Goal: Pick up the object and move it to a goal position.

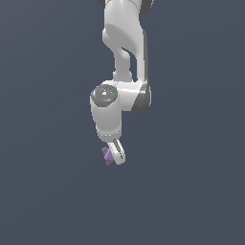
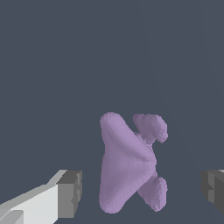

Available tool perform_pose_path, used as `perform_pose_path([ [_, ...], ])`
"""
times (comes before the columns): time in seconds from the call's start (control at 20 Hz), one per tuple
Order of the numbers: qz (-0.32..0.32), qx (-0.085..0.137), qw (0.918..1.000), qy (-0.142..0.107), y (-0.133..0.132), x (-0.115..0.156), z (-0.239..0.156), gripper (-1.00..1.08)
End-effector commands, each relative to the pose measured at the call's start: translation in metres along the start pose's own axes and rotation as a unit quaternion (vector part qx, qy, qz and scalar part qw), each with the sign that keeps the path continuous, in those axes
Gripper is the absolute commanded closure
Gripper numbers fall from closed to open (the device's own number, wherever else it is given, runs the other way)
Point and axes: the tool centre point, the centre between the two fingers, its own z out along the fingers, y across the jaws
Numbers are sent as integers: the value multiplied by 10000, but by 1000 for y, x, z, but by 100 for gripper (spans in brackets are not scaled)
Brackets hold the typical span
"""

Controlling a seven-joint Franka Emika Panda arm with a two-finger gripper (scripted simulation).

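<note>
**Jaws spread around the purple lump, closing not yet done**

From the exterior view, the arm (image 1: 122,62) reaches straight down and the gripper (image 1: 115,155) sits low over the floor (image 1: 43,191). The object (image 1: 107,156) peeks out beside the fingers, toward the exterior view's left, mostly hidden by them. I can't tell from here whether the pads touch it or whether it rests on the floor or hangs just above.

The floor is one flat slate-blue sheet, unmarked, and nothing else stands on it. No goal marker shows anywhere, so where the lump must go is unknown from here.

In the wrist view, the gripper (image 2: 142,192) is released: the two dark pads (image 2: 70,192) stand well apart with bare floor (image 2: 52,65) showing on each side of the object (image 2: 127,166). The lump lies between them, nearer the middle than either pad, its long lobe running roughly across the closing line and smaller knobs sticking off one side.

To do this well, I'd say it should close slowly so the pads meet the thick body instead of a knob, since a knob could roll the lump out. It looks matte and hard, so a firm squeeze ought to hold. Only then lift.
</note>
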Motion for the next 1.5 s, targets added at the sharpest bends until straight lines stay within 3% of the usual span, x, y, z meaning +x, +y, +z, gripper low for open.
perform_pose_path([
  [0.0,61,1,10000,3,0,1,0,-92],
  [0.95,68,1,10000,3,0,1,51,-92],
  [1.0,68,1,10000,3,0,1,51,108],
  [1.45,68,1,10000,3,0,1,51,108],
])
